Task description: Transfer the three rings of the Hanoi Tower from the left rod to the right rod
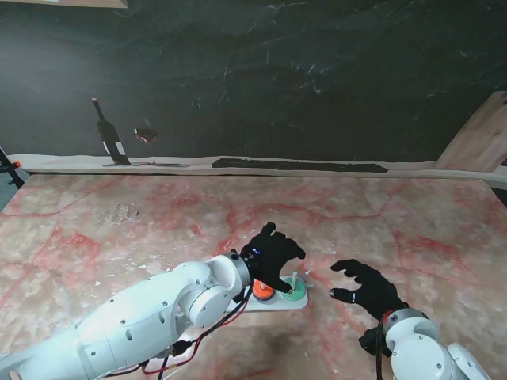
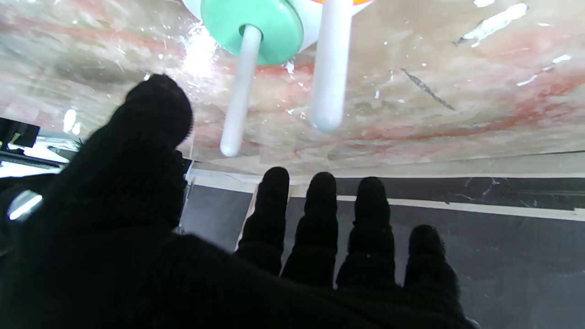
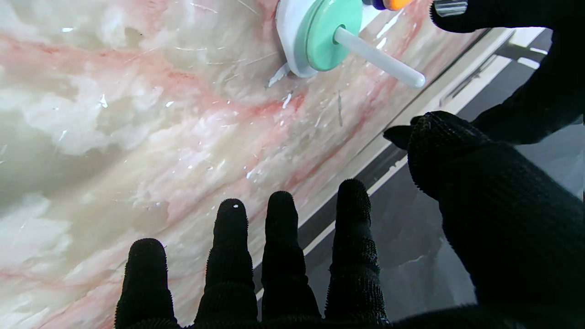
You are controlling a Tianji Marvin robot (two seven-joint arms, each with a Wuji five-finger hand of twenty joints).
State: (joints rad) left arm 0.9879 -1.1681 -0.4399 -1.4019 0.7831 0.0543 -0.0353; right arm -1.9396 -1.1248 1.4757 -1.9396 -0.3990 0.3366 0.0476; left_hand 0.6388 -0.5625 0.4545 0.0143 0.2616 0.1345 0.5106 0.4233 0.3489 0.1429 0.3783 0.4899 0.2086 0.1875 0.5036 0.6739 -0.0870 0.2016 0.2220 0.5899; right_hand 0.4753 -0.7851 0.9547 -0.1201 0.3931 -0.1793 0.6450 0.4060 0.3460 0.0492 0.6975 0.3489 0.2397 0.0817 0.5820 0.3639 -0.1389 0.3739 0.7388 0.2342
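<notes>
The pink-veined marble surface spread beneath each robot hand. Beyond the left robot hand, a dark wall carried a painted bottle.

Green ring lies on the right rod; orange ring beside it.

There are two hands, both in black gloves: the left hand and the right hand. Each hand shows five fingers in its wrist view, spread apart.

There is one white base on one bench.

Two white rods are clear in the left wrist view: one rod with a green ring and one with an orange ring. A third rod I cannot make out.

Rings: one green ring, one orange ring, and a small blue part beside the orange one in the right wrist view, so three colours are seen.

On the dark wall behind there is one bottle picture.
</notes>
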